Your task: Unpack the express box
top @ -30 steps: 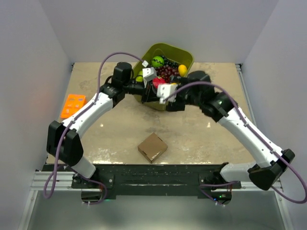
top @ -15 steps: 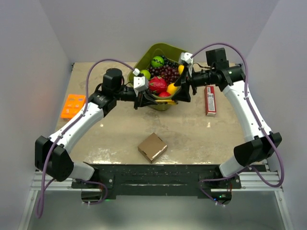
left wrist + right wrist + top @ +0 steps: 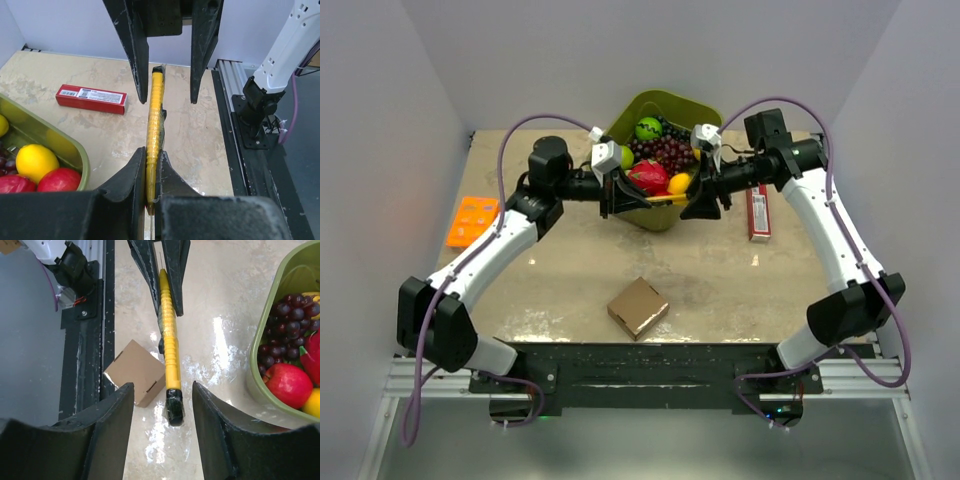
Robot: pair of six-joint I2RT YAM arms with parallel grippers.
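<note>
You have both grippers at one yellow tool, and the express box lies apart from them.

From above, your left gripper (image 3: pixel 632 198) and right gripper (image 3: pixel 700 205) face each other in front of the green tub (image 3: pixel 715 120), with the yellow tool (image 3: pixel 667 201) level between them. The express box (image 3: pixel 638 308) sits on the table near its front edge, well apart from both. In the left wrist view, your left jaws are clamped on the tool's ribbed shaft (image 3: pixel 154 115). In the right wrist view, your right jaws stand parted and grip nothing, the tool's black end (image 3: pixel 175 410) lying between them with a gap on each side; the box (image 3: pixel 135 372) lies on the table below.
</note>
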